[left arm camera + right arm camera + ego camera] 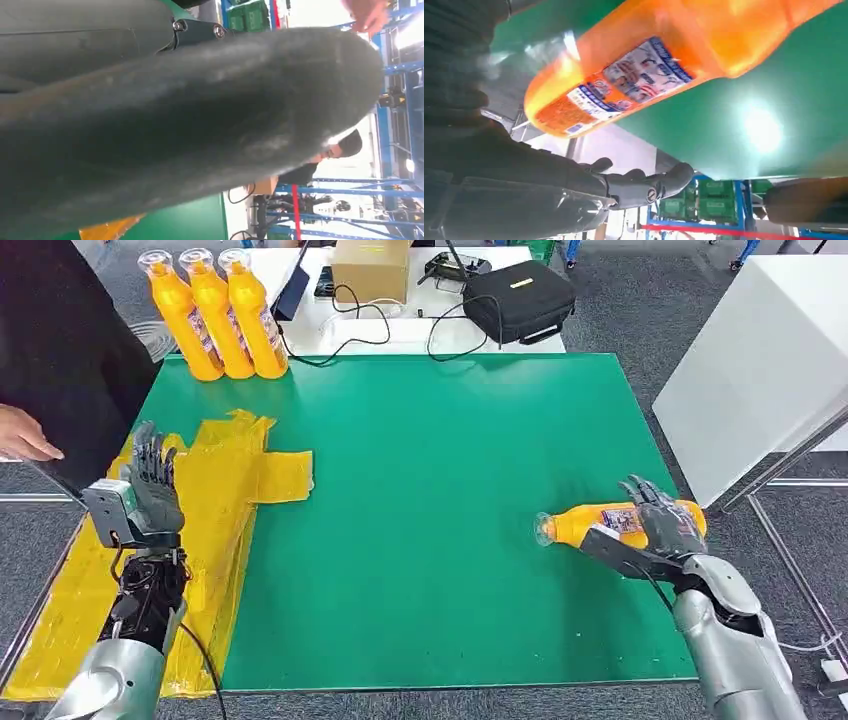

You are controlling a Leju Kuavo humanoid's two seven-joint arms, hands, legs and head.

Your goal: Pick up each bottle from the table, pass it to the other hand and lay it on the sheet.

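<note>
The orange bottle (610, 523) lies on its side on the green counter (430, 490), right under the right hand (665, 522); its long axis runs crosswise, cap pointing away from the fingers (640, 492) toward the far-off left hand (152, 485). Right fingers are spread over it, apparently not yet clenched. Left fingers are released. Bottle: translucent orange with printed label, clear cap

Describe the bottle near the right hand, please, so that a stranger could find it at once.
Find the green table and go to its right edge, where the right hand reaches in. The bottle is at that hand, lying on its side with its cap toward the table's middle. The three other bottles stand upright together at the far left corner.
</note>
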